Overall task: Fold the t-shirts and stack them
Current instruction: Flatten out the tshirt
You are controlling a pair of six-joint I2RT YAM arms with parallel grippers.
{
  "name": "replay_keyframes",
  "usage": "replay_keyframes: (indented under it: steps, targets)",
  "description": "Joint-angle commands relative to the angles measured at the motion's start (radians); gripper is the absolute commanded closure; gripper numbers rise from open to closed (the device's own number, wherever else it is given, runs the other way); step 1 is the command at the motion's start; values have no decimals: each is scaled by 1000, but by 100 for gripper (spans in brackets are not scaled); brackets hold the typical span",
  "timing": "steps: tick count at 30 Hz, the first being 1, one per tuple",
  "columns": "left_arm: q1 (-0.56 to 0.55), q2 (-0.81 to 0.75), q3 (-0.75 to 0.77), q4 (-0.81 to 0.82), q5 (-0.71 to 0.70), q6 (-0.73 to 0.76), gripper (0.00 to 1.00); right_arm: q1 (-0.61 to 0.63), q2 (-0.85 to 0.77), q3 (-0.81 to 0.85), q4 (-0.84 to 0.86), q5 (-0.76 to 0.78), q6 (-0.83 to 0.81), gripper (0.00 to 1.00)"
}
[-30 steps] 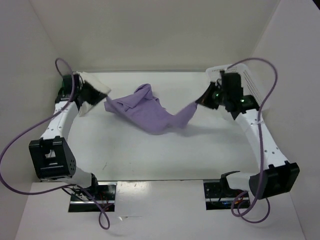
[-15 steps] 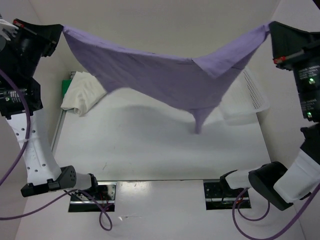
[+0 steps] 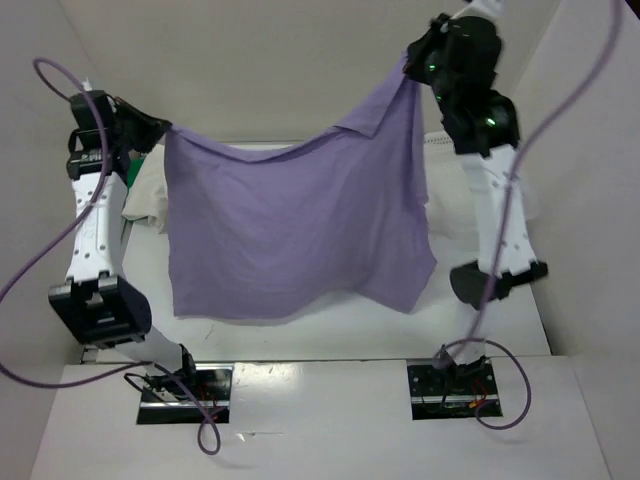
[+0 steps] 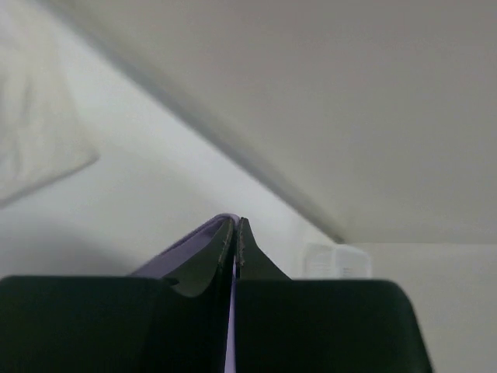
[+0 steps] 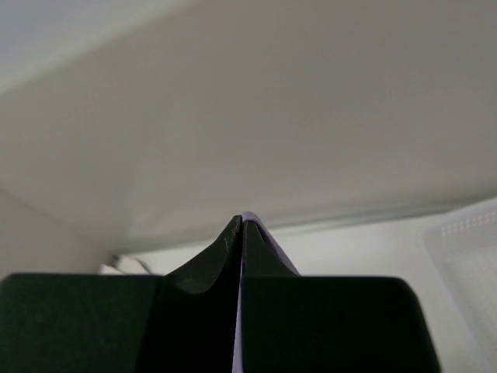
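A second ago the lavender t-shirt (image 3: 290, 230) hung bunched above the tabletop (image 3: 300, 338). It has since been lifted higher and is now held spread as a sheet over the tabletop's middle. Its upper left corner is pinched in the closed left gripper (image 3: 158, 128), its upper right corner in the closed, higher right gripper (image 3: 408, 68). Spreading is judged done, with laying flat next. Counted: one white t-shirt (image 3: 143, 195) at the far left corner, one lavender, one basket (image 5: 466, 249) at far right. No green shirt is seen.
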Motion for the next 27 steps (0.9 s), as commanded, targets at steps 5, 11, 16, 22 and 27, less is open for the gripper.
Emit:
replay_keyframes:
  steps: [5, 11, 16, 22, 27]
  targets:
    - [-23, 196, 70, 89, -17, -9, 100, -199, 258, 159, 85, -280, 100, 100]
    - [14, 228, 320, 125, 58, -62, 100, -212, 164, 264, 259, -244, 163, 100]
    - [67, 203, 391, 155, 86, -75, 100, -221, 117, 276, 282, -271, 195, 100]
    - [67, 182, 260, 202, 77, -43, 100, -221, 51, -7, 202, -302, 185, 100]
    - [67, 81, -18, 262, 86, -21, 100, -221, -260, -672, 285, -311, 175, 100]
